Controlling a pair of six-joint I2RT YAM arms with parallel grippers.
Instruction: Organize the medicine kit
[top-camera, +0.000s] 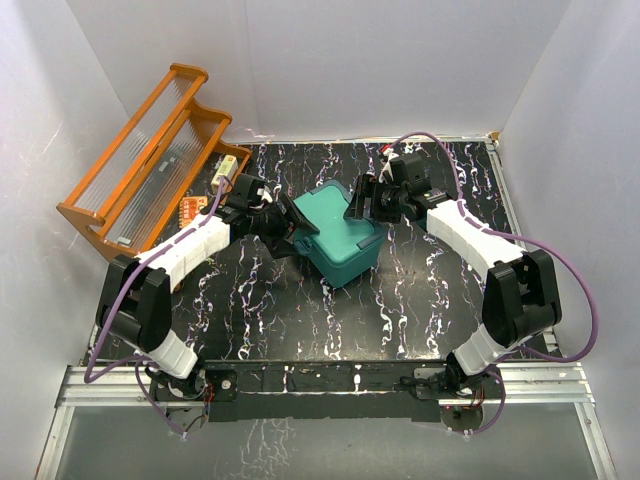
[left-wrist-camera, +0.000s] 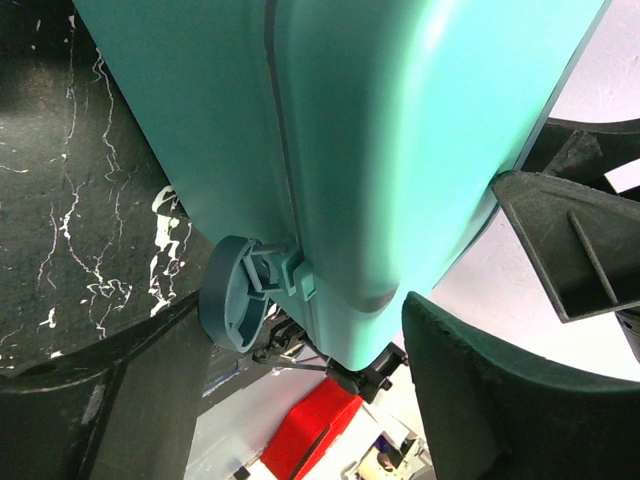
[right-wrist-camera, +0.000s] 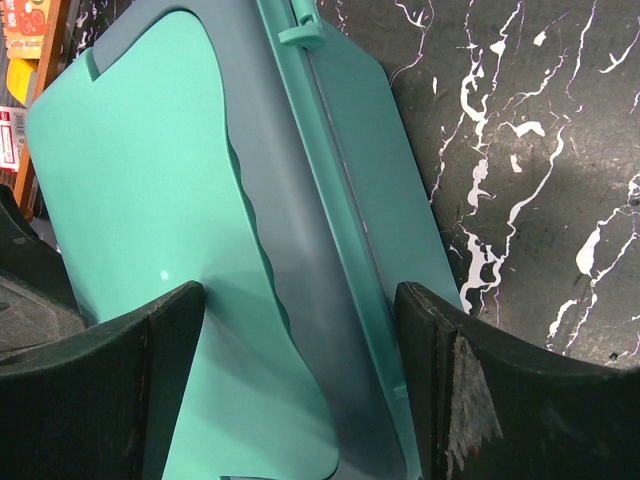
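The teal medicine kit (top-camera: 340, 238) sits lid shut in the middle of the dark marbled table, turned at an angle. My left gripper (top-camera: 292, 236) is at its left end and stands open. In the left wrist view one rounded corner of the kit (left-wrist-camera: 380, 130) and its round latch (left-wrist-camera: 232, 295) lie between the spread fingers of that gripper (left-wrist-camera: 300, 305). My right gripper (top-camera: 362, 206) reaches over the kit's far right side, also open. Its fingers straddle the lid edge and side wall (right-wrist-camera: 130, 200), around (right-wrist-camera: 300, 290). Whether either gripper presses on the plastic is unclear.
An orange wooden tiered rack (top-camera: 150, 160) leans at the back left, with a small white box (top-camera: 228, 168) and an orange packet (top-camera: 192, 208) beside it. A red object (left-wrist-camera: 310, 430) shows beyond the kit. White walls enclose the table on three sides.
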